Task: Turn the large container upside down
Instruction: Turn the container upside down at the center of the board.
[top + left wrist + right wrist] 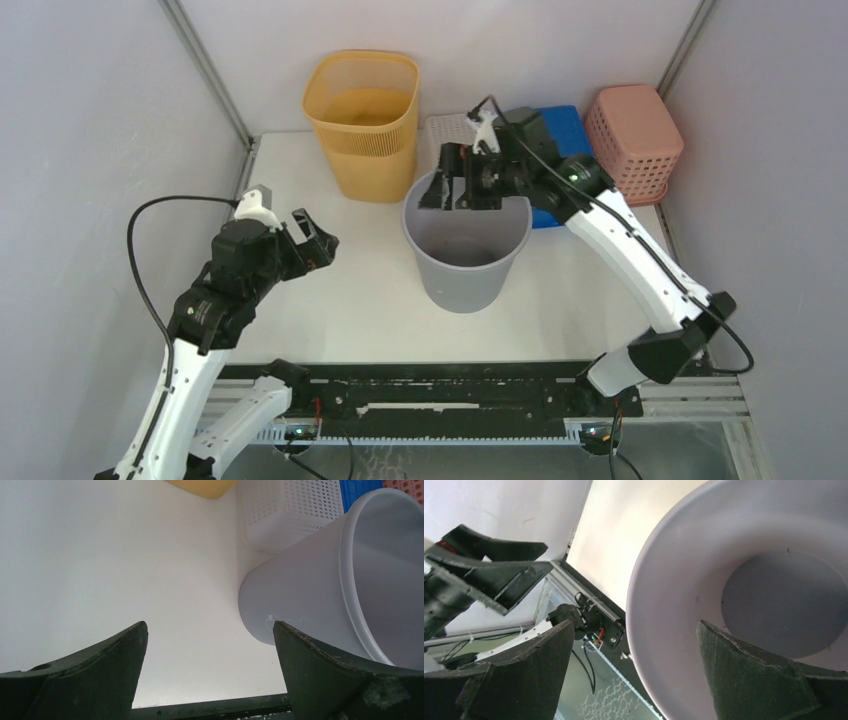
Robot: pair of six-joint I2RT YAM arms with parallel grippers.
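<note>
Your white tabletop (330, 300), walled in by pale panels (90, 120), looks smooth, so the large grey plastic bucket (468, 270) standing upright at its centre can skid rather than tip. The tall yellow ribbed bin (363, 120) and the white perforated basket (447, 130) stand just behind it, and a backward swing would likely knock them. Your right gripper (452, 196) hovers above the bucket's opening, jaws spread wide and clamping nothing. A thin rim pinch may slip mid-turn. Your left gripper (322, 243) hovers apart to the left, equally wide and empty, giving no support.
</note>
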